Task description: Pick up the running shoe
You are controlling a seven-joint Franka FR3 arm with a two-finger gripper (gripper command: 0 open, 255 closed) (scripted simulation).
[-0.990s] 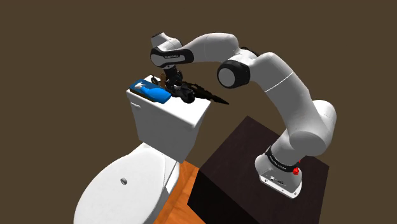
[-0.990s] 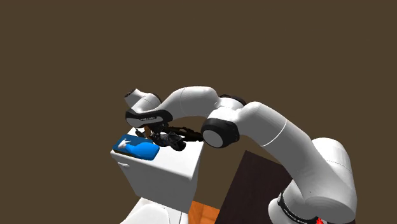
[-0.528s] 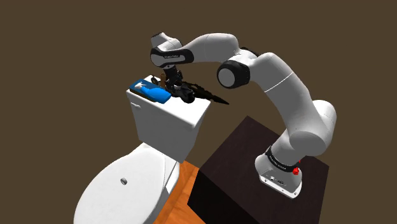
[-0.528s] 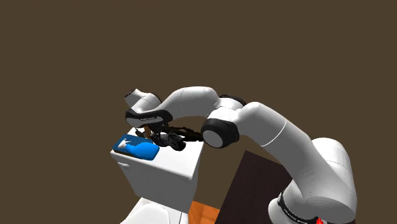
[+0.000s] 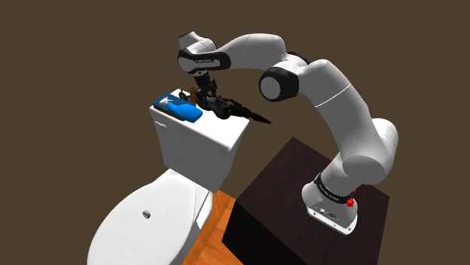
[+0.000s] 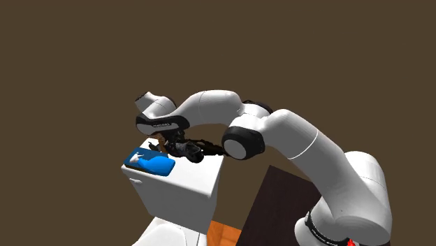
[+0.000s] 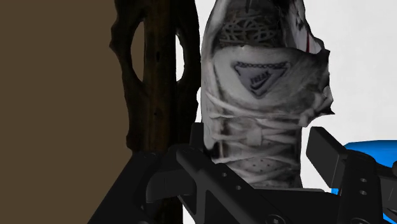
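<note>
My gripper (image 7: pixel 254 145) pinches the grey-and-white laced running shoe (image 7: pixel 261 89), with one black finger pressed against each side of its laced upper. The shoe is over the flat white lid of the toilet tank (image 5: pixel 220 134). I cannot tell whether it rests on the lid or hangs just clear of it. A dark brown, gnarled wooden piece with holes (image 7: pixel 156 83) stands just beside the shoe. In the shoulder view, a bright blue flat block (image 5: pixel 178 108) lies on the lid near my gripper, at about eight o'clock from it.
</note>
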